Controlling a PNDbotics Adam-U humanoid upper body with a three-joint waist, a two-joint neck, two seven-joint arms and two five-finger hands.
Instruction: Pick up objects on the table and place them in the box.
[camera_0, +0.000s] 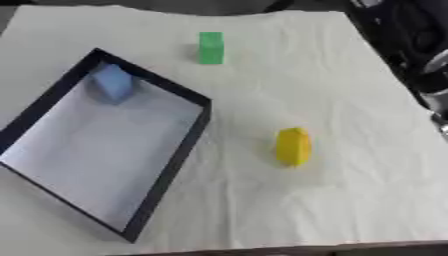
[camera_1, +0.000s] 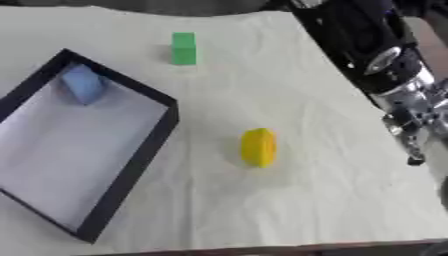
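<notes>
Creased matt cream cloth (camera_0: 350, 150), matt black-walled box (camera_0: 166, 165) with smooth pale floor, smooth plastic-looking green block (camera_0: 211, 48), yellow piece (camera_0: 292, 146), blue piece (camera_0: 113, 82)

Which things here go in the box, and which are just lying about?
For the job:
- green block, on the table
- yellow piece, on the table
- box
- blue block, already in the box's far corner

Just there:
- pale tablecloth
- robot's right arm, off to the side

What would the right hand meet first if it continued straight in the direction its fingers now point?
Probably nothing on the table. The right hand hangs at the table's right edge, its fingers pointing about level. The yellow block lies well to its left, off that line. Depth is unclear.
</notes>
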